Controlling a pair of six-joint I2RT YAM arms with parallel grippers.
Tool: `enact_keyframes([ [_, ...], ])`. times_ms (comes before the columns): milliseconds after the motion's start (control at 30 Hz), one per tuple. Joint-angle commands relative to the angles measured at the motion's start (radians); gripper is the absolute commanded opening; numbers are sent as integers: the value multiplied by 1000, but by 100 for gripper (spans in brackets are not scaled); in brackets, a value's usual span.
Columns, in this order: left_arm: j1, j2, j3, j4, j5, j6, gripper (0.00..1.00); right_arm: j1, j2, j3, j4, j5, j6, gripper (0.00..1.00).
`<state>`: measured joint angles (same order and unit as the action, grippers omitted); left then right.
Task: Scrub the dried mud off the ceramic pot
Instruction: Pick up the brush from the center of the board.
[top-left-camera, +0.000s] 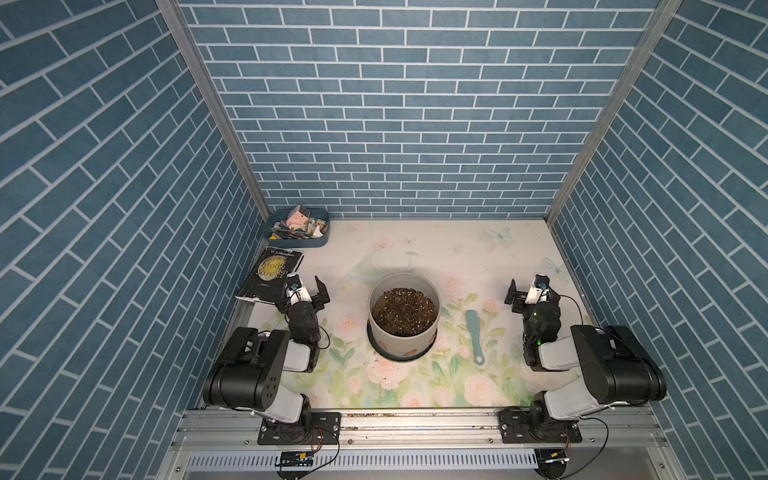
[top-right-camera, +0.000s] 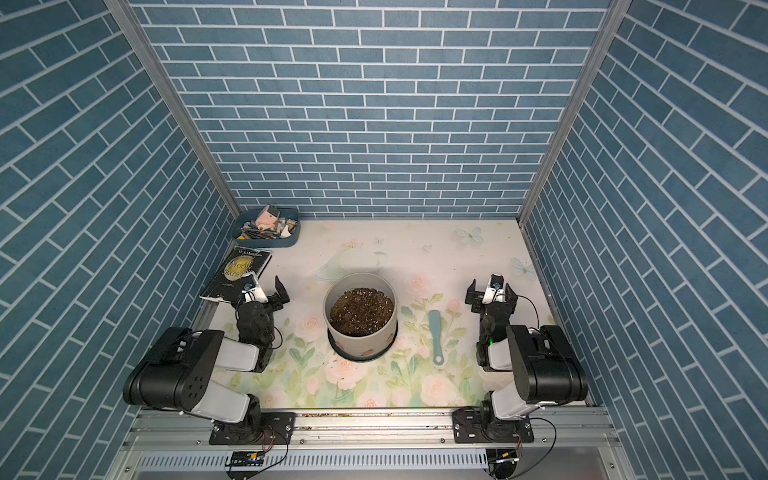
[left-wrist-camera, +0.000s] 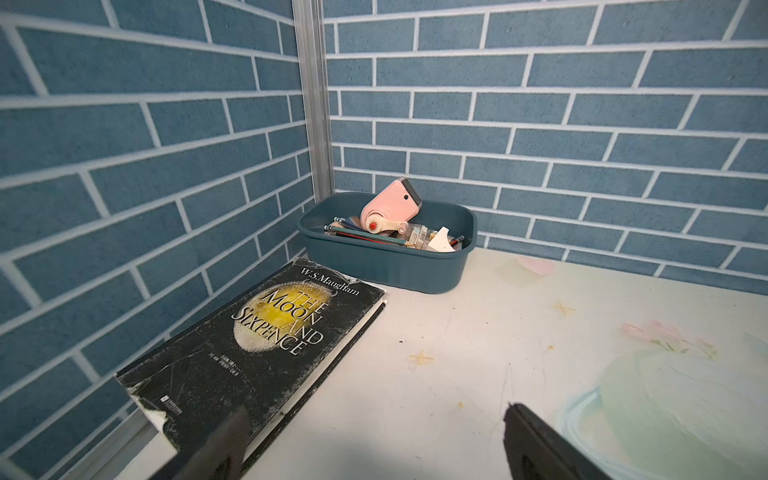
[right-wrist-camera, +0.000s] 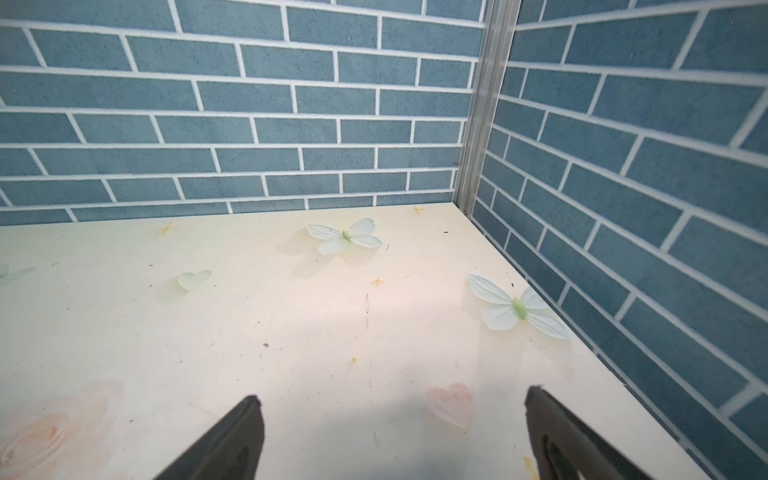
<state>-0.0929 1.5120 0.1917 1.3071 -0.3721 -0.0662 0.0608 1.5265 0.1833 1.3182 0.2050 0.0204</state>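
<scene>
Both wide, empty: left pincer (top-left-camera: 306, 291), right pincer (top-left-camera: 532, 292).
Your ceramic pot (top-left-camera: 402, 341), dried mud (top-left-camera: 412, 353) on its wall, stands between them, touching neither.

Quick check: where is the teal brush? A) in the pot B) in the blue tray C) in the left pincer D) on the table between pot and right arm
D: the teal brush lies flat on the table, between the ceramic pot and the right arm.
</scene>
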Motion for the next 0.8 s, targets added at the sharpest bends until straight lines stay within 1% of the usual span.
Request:
enact_keyframes([
  [0, 7, -1, -2, 14, 8, 6, 100, 4, 2, 4, 25, -4, -20, 100],
  [533, 7, -4, -1, 9, 9, 6, 100, 4, 2, 4, 25, -5, -20, 100],
  [567, 7, -20, 14, -45, 9, 5, 100, 4, 2, 5, 22, -6, -20, 100],
  [600, 6, -64, 50, -155, 11, 10, 100, 7, -14, 4, 23, 11, -21, 100],
  [633, 8, -111, 132, -358, 2, -1, 100, 15, -59, 6, -19, 28, -19, 100],
  [667, 12, -133, 242, -518, -37, -18, 100, 43, -131, 13, -80, 77, -35, 100],
  [700, 13, -151, 345, -670, -93, -62, 99, 70, -228, 58, -222, 180, -32, 100],
  [733, 16, -169, 449, -801, -117, -116, 96, 76, -321, 132, -405, 259, 41, 100],
  [767, 18, -182, 537, -915, -113, -180, 91, 75, -387, 216, -667, 299, 167, 100],
])
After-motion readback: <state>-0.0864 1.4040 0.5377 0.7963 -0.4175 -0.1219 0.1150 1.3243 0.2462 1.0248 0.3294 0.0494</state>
